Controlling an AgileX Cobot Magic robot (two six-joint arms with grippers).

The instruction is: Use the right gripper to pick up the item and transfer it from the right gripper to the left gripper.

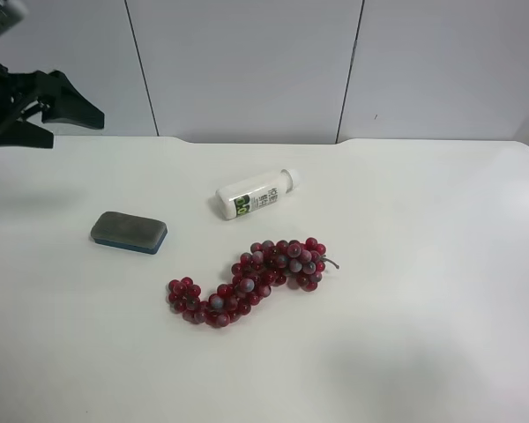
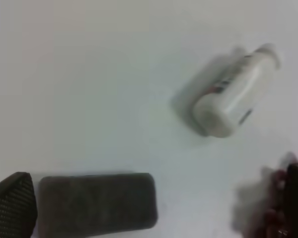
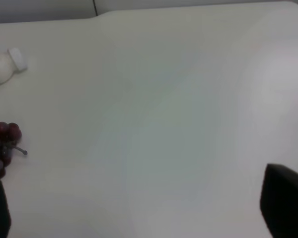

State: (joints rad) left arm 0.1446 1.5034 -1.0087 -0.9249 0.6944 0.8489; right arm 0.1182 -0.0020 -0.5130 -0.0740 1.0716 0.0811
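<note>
On the white desk [image 1: 406, 352], in the exterior high view, the item [image 1: 129, 232], a rounded block with a dark grey felt top on a thin blue base, lies flat toward the view's left, well apart from any arm and untouched. Near it lies a white bottle [image 1: 254, 195] on its side, with a green and black label and its cap pointing away from the block. Just in front of the bottle a string of dark red grapes [image 1: 251, 279] curves across the desk, touching neither. At that view's upper left corner the left end effector [image 1: 70, 115] hangs above the desk's far edge, its black fingers spread wide with nothing between them. Its wrist view, blurred, looks down on the block [image 2: 97, 202] lying just beside one finger [image 2: 12, 206] in the picture, with the bottle [image 2: 231, 96] farther off and a smear of grapes [image 2: 268, 203] by the other finger. The right end effector [image 3: 139, 218] does not show in the high view; its wrist view has two dark fingertips [image 3: 284, 201] at opposite edges of the picture, standing wide and empty over bare desk, with the bottle's cap [image 3: 17, 58] and a few grapes [image 3: 2, 144] at the margin.
</note>
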